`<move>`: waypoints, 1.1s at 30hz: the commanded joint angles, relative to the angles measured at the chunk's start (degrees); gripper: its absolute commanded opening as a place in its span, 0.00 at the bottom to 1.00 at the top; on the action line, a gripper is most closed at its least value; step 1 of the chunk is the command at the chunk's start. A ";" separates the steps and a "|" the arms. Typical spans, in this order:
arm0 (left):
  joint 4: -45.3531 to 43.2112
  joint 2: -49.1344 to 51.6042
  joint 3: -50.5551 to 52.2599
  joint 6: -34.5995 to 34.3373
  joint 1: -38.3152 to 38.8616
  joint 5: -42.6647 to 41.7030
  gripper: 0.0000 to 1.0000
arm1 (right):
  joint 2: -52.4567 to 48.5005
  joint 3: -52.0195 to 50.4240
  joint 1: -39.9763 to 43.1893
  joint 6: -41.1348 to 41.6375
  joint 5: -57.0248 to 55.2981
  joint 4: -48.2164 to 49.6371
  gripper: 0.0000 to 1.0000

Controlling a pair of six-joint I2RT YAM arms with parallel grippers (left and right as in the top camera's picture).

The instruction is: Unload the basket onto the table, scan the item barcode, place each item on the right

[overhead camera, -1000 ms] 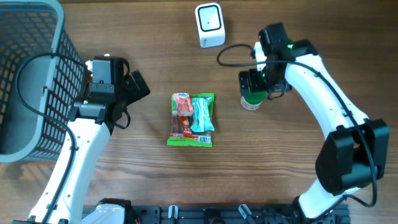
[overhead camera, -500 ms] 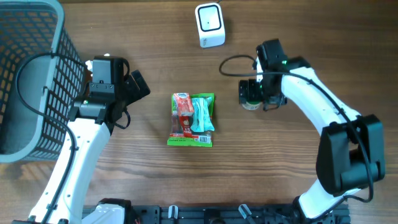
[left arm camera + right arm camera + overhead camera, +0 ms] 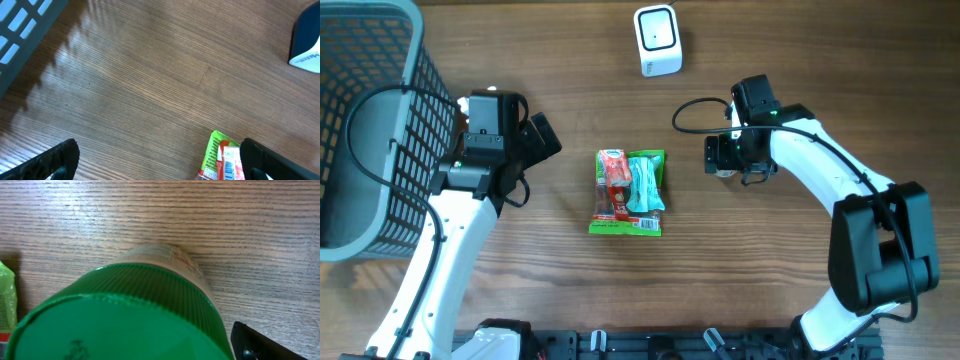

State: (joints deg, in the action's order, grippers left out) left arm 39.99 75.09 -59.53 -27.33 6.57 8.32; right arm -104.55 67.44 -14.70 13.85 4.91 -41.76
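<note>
The wooden surface (image 3: 820,60) carries everything. A grey mesh basket (image 3: 370,130) fills its far left corner. Beside the basket, the left hand (image 3: 159,162) hangs over bare wood with its two black fingers (image 3: 55,160) spread wide and nothing between them.

The right hand (image 3: 725,157) is right of centre, set down over a jar with a ribbed green lid (image 3: 125,320). In the right wrist view the lid fills the lower left of the frame and one dark finger (image 3: 260,345) shows at its lower right edge. The pictures do not settle whether the fingers press on the jar or only stand around it. The jar stands upright on the wood.

A flat snack packet (image 3: 629,192), green with red and teal parts, lies in the middle of the surface between the two hands and apart from both. A small barcode patch (image 3: 229,167) shows on it in the left wrist view.

A white scanner (image 3: 657,40) stands at the far edge, beyond the packet and a little to the left of the jar, well apart from it.
</note>
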 commanded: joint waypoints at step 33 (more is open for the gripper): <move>-0.13 0.07 -0.44 0.09 -0.37 0.55 1.00 | -6.88 8.92 -3.13 0.28 -6.36 -5.20 0.84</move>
State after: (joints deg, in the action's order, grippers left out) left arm 39.99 75.09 -59.53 -27.33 6.57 8.32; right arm -108.92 75.81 -17.50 13.87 -0.34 -47.27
